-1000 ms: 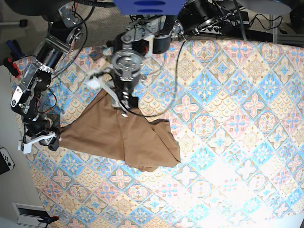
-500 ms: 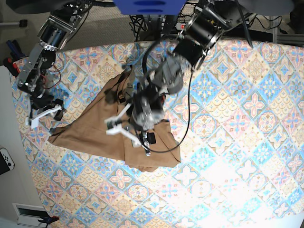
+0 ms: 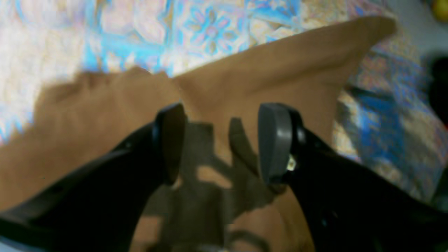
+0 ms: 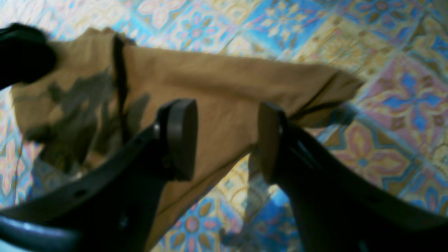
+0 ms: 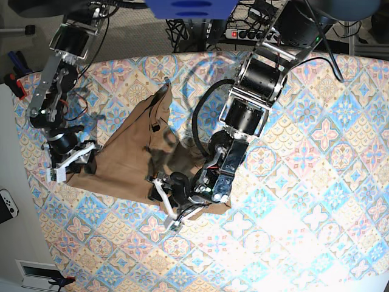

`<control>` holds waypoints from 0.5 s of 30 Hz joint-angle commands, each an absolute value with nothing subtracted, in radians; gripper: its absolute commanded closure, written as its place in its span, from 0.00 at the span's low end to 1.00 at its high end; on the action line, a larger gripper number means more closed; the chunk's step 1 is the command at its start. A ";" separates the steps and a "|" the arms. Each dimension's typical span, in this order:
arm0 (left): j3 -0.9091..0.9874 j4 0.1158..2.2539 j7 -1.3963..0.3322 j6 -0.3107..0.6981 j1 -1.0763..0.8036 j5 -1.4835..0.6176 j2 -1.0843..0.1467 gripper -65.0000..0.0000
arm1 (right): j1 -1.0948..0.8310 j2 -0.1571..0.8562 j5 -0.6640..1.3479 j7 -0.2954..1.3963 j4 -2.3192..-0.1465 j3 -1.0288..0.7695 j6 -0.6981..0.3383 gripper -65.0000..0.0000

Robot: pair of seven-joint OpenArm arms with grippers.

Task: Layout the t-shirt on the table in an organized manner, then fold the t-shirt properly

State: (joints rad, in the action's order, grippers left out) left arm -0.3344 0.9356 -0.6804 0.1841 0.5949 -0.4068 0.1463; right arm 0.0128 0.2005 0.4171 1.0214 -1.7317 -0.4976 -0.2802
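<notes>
The tan-brown t-shirt (image 5: pixel 127 152) lies on the patterned table (image 5: pixel 304 182) as a rough triangle, with one corner pointing to the back. My left gripper (image 5: pixel 167 204) hovers at the shirt's near edge. In the left wrist view it (image 3: pixel 222 140) stands open over the t-shirt (image 3: pixel 280 70), with nothing between its fingers. My right gripper (image 5: pixel 68 163) is at the shirt's left corner. The right wrist view shows it (image 4: pixel 224 138) open above the t-shirt's (image 4: pixel 217 80) edge, holding nothing.
My left arm (image 5: pixel 255 91) reaches across the shirt's right side from the back. The table's left edge runs close beside the right gripper. A white controller (image 5: pixel 6 207) lies off the table at the left. Cables and a power strip (image 5: pixel 243 31) sit behind the table.
The left gripper has travelled from the shirt's far corner across the cloth to its near edge. The shirt's far corner now reaches further back. The right gripper stayed near the left corner, shifting slightly.
</notes>
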 commanded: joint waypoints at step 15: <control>-0.366 0.568 -0.444 0.137 0.753 -0.458 0.157 0.56 | 0.016 0.217 0.430 1.072 -1.790 -0.506 -0.285 0.59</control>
